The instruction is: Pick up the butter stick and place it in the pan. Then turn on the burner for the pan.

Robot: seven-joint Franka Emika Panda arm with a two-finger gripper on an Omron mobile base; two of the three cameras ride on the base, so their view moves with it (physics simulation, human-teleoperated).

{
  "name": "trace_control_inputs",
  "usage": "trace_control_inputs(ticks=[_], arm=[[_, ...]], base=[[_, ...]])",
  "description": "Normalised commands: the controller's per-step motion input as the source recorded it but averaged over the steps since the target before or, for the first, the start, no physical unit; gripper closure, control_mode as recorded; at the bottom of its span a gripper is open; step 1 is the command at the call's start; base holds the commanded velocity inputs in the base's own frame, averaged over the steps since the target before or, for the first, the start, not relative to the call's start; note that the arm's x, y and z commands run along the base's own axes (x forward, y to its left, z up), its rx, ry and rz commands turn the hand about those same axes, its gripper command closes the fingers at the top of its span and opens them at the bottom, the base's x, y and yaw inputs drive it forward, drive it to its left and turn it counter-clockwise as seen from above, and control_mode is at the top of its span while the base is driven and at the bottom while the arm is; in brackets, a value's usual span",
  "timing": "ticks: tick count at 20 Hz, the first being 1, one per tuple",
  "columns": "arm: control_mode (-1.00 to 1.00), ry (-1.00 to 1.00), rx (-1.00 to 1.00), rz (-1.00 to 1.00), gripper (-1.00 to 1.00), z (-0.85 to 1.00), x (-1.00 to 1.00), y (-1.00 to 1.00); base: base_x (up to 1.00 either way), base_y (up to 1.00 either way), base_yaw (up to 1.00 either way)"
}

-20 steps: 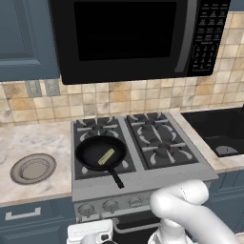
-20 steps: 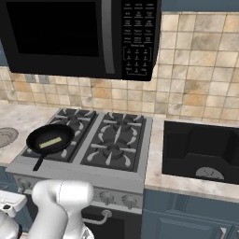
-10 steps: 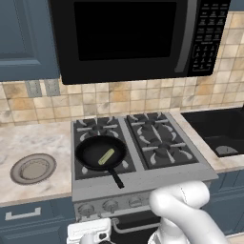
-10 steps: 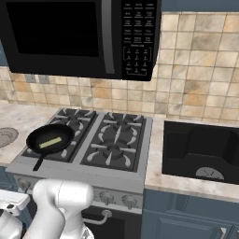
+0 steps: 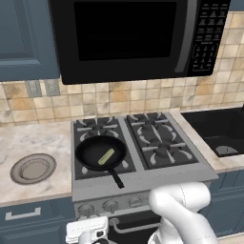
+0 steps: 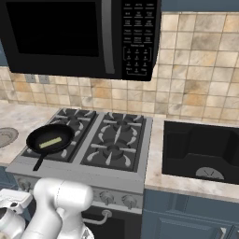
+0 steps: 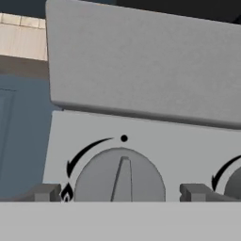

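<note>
a: knob (image 7: 120,176) dead ahead at 12 o'clock of our gripper (image 7: 121,193), one fingertip each side, jaws released, grasping nothing.

b: its ridge runs near upright, toward 12. butter stick (image 5: 106,156)?

a: in the pan (image 5: 90,148), on the front-left burner (image 5: 125,166). we judge turning comes next.

Taking the stove (image 5: 143,178) as your landmark: the pan (image 5: 101,153) sits on its front-left burner (image 5: 95,159), with the butter stick (image 5: 106,156) lying in the pan. You find the plate (image 5: 33,168) left of the stove, the sink (image 6: 200,151) right, the microwave (image 5: 133,35) above, and the knob (image 7: 119,176) on its front panel.
</note>
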Motion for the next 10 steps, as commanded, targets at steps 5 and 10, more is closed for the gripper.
trace_control_inputs(ticks=[5, 10], arm=[[-1.00, -0.01, 0.00, 0.00, -1.00, -0.10, 0.10, 0.07], [-1.00, 0.00, 0.00, 0.00, -1.00, -0.10, 0.07, 0.00]], base=[[0.00, 0.00, 0.00], [0.00, 0.00, 0.00]])
